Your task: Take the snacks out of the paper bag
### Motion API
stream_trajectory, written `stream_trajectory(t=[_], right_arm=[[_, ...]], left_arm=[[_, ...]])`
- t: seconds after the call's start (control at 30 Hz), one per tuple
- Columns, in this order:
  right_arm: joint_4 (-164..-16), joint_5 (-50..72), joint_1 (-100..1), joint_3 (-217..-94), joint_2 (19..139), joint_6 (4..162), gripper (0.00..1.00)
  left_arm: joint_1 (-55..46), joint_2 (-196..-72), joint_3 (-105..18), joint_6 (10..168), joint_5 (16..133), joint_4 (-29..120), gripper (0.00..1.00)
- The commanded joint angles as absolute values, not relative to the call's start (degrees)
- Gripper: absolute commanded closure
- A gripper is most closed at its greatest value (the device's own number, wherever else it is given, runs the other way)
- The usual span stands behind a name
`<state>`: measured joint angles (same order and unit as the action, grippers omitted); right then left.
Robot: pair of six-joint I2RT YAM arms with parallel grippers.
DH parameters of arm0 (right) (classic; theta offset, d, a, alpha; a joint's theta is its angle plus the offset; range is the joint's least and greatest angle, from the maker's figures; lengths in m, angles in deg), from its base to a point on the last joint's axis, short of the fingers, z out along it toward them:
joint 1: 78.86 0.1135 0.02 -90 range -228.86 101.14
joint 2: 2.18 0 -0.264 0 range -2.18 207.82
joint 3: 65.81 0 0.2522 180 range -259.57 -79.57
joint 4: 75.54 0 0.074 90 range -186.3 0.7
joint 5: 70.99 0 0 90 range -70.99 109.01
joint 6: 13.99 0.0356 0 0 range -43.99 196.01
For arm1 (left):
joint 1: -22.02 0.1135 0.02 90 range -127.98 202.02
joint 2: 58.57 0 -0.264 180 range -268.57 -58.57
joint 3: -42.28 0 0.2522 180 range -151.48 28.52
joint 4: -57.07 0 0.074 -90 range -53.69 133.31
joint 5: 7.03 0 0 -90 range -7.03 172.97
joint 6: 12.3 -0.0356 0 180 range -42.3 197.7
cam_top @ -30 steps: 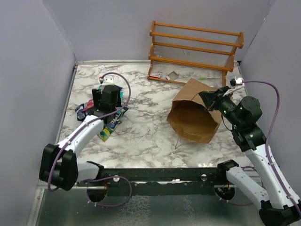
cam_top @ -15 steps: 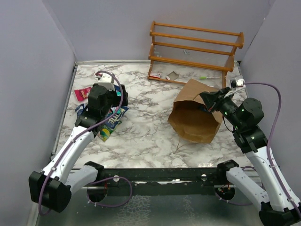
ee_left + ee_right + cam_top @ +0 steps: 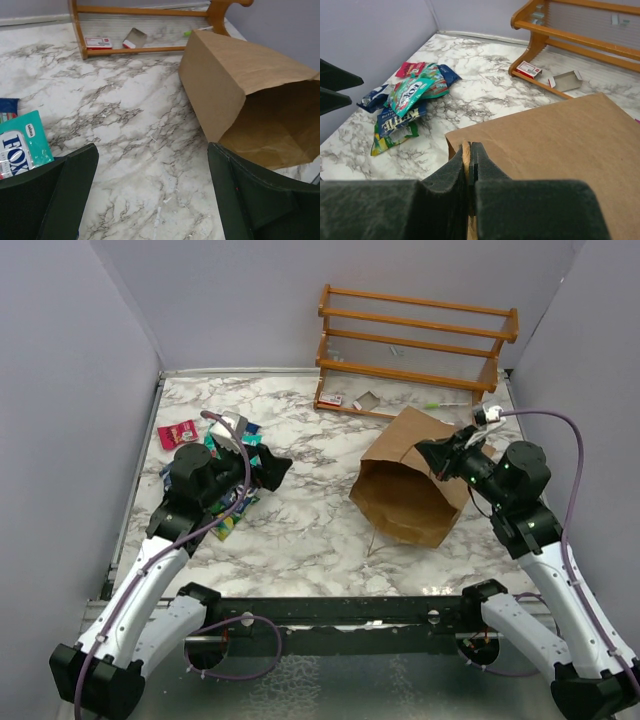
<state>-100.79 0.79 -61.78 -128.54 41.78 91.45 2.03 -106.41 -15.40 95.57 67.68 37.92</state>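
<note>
The brown paper bag (image 3: 410,495) lies on its side at centre right, its mouth facing the near edge. My right gripper (image 3: 433,454) is shut on the bag's upper handle; in the right wrist view the jaws (image 3: 471,156) pinch the paper handle. My left gripper (image 3: 274,471) is open and empty, held above the marble and facing the bag (image 3: 235,85). The snacks lie in a pile at the left: teal-red (image 3: 415,90), dark blue (image 3: 395,119), green-yellow (image 3: 387,140) and a small red-white one (image 3: 178,433). I cannot see any packet inside the bag.
An orange wooden rack (image 3: 415,340) stands at the back, with tiny red-white (image 3: 332,399) and grey (image 3: 366,398) scraps at its foot. Grey walls close in the left, back and right sides. The bag's other string handle (image 3: 378,540) trails toward the near edge.
My left gripper lifted off the snack pile and swung right toward the bag, uncovering the red packet. The right gripper pulled the bag slightly left, still gripping it.
</note>
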Motion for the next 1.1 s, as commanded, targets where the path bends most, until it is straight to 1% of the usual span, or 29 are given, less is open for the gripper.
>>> stream_trajectory(t=[0.0, 0.13, 0.2, 0.23, 0.27, 0.4, 0.5, 0.6, 0.7, 0.77, 0.87, 0.93, 1.0, 1.07], right_arm=[[-101.3, -0.9, -61.8, -129.4, 40.0, 89.5, 0.98], [-102.7, -1.7, -61.8, -130.1, 39.1, 88.9, 0.98], [-103.2, -2.8, -61.8, -130.6, 38.7, 89.0, 0.98], [-103.3, -3.5, -61.8, -130.8, 38.5, 89.3, 0.98], [-103.3, -3.9, -61.8, -131.0, 38.4, 89.6, 0.98], [-103.2, -6.9, -61.8, -131.0, 38.0, 90.0, 0.98], [-103.8, -8.1, -61.8, -131.1, 37.8, 90.4, 0.98], [-104.3, -8.9, -61.8, -131.0, 37.2, 91.0, 0.98], [-104.4, -9.7, -61.8, -131.2, 36.3, 91.6, 0.98], [-104.1, -10.0, -61.8, -131.3, 35.8, 91.9, 0.98], [-104.1, -10.5, -61.8, -131.5, 35.4, 92.1, 0.98], [-104.1, -10.7, -61.8, -131.6, 35.4, 92.2, 0.98], [-104.1, -11.0, -61.8, -131.6, 35.4, 92.3, 0.98], [-104.0, -11.4, -61.8, -131.6, 35.4, 92.5, 0.98]], left_arm=[[1.8, -104.0, -16.5, 94.3, 57.6, 38.0, 0.07], [0.4, -103.8, -13.6, 100.1, 49.4, 45.3, 0.07], [-2.8, -103.3, -10.9, 103.8, 49.1, 51.3, 0.07], [-5.2, -103.0, -9.5, 105.0, 50.6, 53.9, 0.08], [-9.8, -102.7, -8.1, 105.3, 52.7, 56.4, 0.12], [-24.8, -103.2, -4.8, 102.5, 62.7, 64.3, 0.17], [-34.7, -106.3, -3.8, 98.7, 71.0, 66.9, 0.23], [-45.1, -110.4, -2.5, 90.7, 82.8, 70.9, 0.25], [-53.6, -117.7, -2.4, 79.7, 94.0, 77.4, 0.31], [-55.6, -124.3, -5.0, 76.5, 98.7, 79.6, 0.34], [-55.7, -134.0, -9.0, 74.5, 101.1, 83.9, 0.42], [-55.4, -140.0, -11.3, 72.2, 103.0, 87.7, 0.49], [-55.2, -146.3, -15.0, 70.0, 105.3, 88.2, 0.57], [-54.1, -150.8, -18.0, 70.6, 105.1, 88.9, 0.62]])
